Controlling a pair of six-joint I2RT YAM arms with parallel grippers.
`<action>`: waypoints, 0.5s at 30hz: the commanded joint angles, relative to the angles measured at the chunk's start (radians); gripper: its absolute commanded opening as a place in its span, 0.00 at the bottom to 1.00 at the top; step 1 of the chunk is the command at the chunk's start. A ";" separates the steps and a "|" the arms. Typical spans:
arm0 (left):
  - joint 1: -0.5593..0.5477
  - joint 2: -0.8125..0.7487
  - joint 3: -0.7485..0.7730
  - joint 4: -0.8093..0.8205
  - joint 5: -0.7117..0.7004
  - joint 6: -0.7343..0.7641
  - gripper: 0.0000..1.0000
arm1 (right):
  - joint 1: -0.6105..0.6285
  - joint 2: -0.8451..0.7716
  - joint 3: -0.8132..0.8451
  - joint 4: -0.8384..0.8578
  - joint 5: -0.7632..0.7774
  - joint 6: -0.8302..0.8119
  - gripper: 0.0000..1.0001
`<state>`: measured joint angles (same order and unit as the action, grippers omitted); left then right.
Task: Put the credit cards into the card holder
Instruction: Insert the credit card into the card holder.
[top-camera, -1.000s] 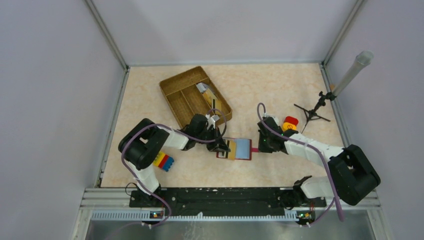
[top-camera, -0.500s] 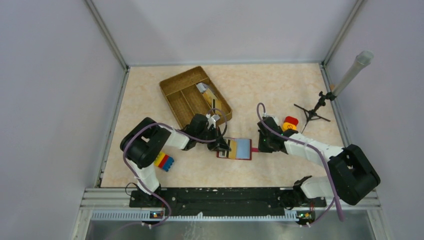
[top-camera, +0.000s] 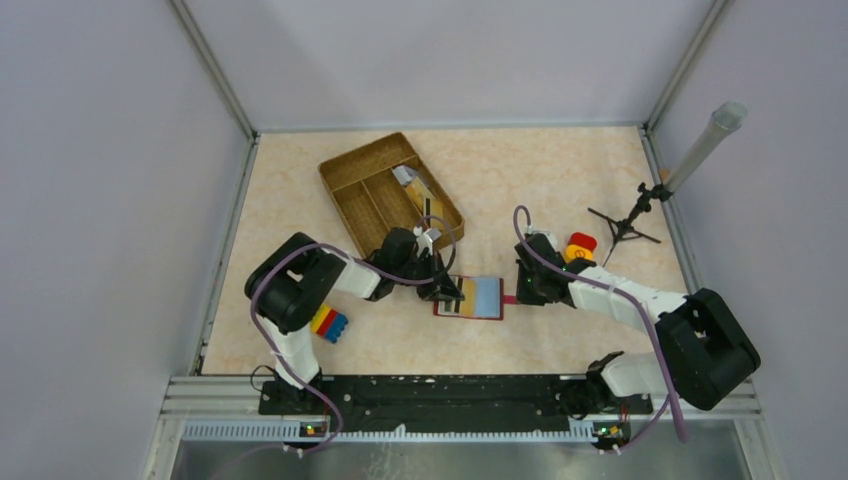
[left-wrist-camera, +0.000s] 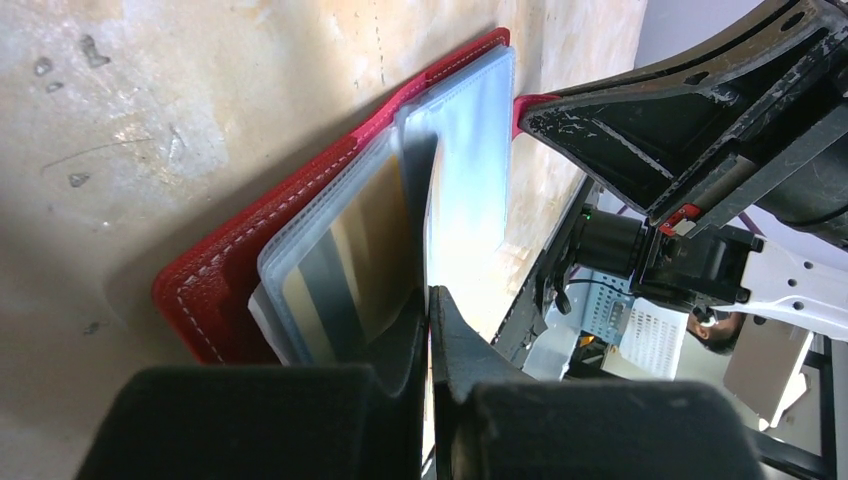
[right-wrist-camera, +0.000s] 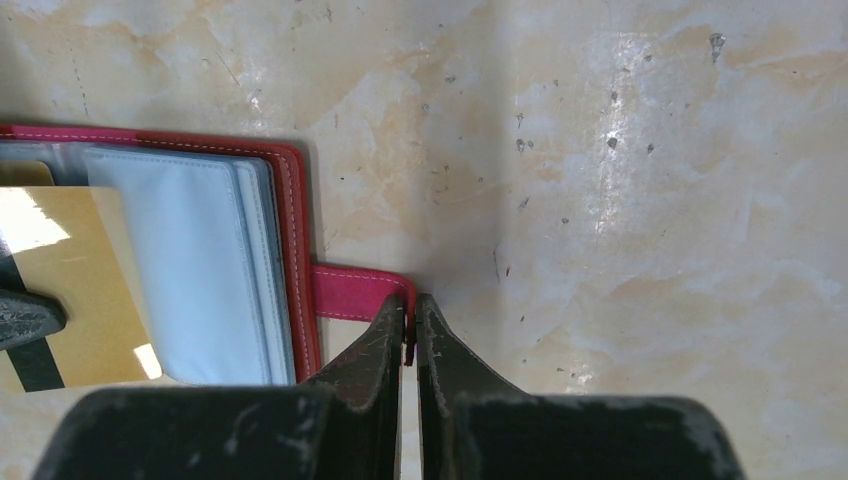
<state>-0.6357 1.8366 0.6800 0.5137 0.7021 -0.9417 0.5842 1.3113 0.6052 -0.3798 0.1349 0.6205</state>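
Two tools tend an open red card holder (top-camera: 470, 297) on the table (top-camera: 560, 170): the right tool (right-wrist-camera: 410, 335) pinches its red strap (right-wrist-camera: 355, 292), while the left tool (left-wrist-camera: 428, 297), pressed together, touches a gold credit card (left-wrist-camera: 360, 240) seemingly partway into a clear sleeve (left-wrist-camera: 470, 150), where it may snag if pushed askew.
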 joint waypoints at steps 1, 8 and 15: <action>-0.002 0.012 0.021 0.043 -0.024 0.010 0.00 | -0.004 0.029 0.004 0.010 -0.001 -0.013 0.00; -0.002 0.029 0.012 0.079 -0.036 0.005 0.00 | -0.004 0.029 0.004 0.011 -0.006 -0.014 0.00; -0.003 0.034 0.001 0.111 -0.047 0.002 0.00 | -0.004 0.032 0.005 0.014 -0.012 -0.013 0.00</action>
<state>-0.6357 1.8557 0.6807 0.5697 0.6907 -0.9443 0.5838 1.3132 0.6052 -0.3725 0.1337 0.6159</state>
